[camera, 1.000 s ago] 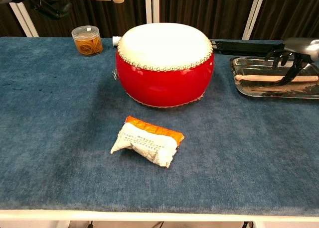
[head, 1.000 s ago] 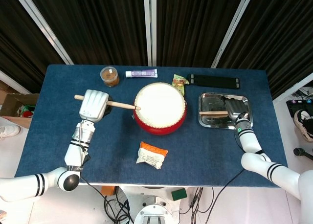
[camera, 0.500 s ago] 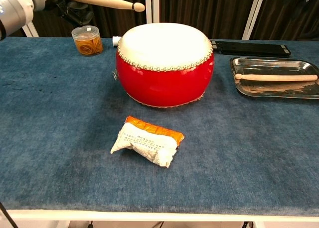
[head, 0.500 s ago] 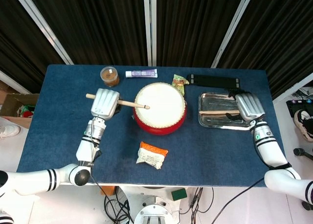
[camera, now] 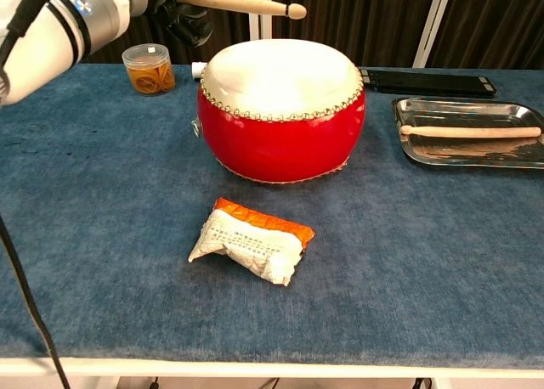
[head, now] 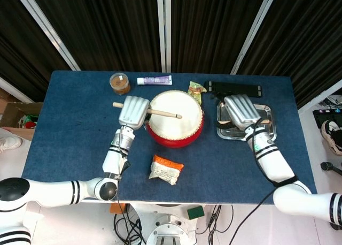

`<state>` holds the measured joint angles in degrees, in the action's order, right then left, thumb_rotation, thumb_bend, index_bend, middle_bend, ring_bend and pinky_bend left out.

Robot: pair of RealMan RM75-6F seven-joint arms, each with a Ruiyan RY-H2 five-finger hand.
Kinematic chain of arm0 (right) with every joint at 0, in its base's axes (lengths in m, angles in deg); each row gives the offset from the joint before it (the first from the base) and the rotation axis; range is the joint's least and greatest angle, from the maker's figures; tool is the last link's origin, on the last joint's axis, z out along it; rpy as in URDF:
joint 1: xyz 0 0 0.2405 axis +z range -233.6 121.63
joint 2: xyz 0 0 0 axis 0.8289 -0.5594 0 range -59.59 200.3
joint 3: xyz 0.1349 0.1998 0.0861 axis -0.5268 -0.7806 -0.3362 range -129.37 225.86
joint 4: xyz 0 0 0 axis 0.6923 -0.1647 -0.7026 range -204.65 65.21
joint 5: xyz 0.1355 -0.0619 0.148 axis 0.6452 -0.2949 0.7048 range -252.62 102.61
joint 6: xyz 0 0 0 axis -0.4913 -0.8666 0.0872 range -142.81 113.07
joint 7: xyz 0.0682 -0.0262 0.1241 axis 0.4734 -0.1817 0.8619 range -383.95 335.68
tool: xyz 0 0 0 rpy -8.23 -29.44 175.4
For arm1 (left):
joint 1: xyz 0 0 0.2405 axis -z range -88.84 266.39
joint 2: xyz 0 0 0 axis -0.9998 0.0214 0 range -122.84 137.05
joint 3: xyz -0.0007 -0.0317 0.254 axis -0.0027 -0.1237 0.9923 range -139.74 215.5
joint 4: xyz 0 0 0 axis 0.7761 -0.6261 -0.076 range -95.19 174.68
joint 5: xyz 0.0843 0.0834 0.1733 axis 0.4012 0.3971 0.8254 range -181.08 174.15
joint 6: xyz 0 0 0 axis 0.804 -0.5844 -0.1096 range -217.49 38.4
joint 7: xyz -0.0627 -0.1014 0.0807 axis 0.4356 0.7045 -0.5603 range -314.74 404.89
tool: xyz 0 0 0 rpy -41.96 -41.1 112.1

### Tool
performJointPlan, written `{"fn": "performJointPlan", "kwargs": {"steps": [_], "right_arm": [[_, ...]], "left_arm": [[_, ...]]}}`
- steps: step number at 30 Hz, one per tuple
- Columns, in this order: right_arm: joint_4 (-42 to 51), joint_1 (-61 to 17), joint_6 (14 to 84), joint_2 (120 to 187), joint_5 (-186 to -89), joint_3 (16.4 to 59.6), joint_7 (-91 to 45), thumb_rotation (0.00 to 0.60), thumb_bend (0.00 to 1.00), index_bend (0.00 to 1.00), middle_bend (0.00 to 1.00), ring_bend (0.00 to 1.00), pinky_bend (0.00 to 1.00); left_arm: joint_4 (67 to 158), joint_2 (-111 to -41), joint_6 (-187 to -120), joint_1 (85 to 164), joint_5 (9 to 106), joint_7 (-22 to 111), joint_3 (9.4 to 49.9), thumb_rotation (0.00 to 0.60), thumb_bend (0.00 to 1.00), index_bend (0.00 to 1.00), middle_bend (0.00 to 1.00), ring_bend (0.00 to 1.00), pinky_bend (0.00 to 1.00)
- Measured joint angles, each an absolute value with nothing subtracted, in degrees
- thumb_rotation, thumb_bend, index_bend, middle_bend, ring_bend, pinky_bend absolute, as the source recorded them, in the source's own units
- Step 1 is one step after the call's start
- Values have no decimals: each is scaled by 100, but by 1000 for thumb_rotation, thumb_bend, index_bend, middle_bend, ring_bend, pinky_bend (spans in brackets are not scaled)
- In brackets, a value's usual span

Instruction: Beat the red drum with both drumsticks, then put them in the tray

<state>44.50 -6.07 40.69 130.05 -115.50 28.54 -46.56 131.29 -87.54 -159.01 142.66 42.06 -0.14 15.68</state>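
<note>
Dark curtains are hanging behind the blue counter (head: 64,143). Left hand (head: 133,111) is grasping a drumstick (head: 160,114) whose tip is hovering above the red drum (camera: 280,109). Right hand (head: 242,111) is hanging over the tray (camera: 476,155), where the other drumstick (camera: 472,132) is lying; its fingers are partly open.

Head view looks straight down; chest view looks down at a slant (both share the drum (head: 175,118)).
</note>
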Motion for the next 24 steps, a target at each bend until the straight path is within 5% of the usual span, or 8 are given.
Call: {"fn": "performJointPlan", "kwargs": {"steps": [12,24], "right_arm": [[4299,865,5181,14348,-9659,2631,-6001,600,245,374,470,287,447],[3771,1275,5617,15029,-9409,2488,-6282,600,246,477,535,339,457]], "left_arm": [[12967,-9002,-16080,14690,3665,-456,1359,600,470,971,1000,957,1000],[12962,-9095,-16254,14911,3564,-636,1378,600,470,970,1000,956,1000]]}}
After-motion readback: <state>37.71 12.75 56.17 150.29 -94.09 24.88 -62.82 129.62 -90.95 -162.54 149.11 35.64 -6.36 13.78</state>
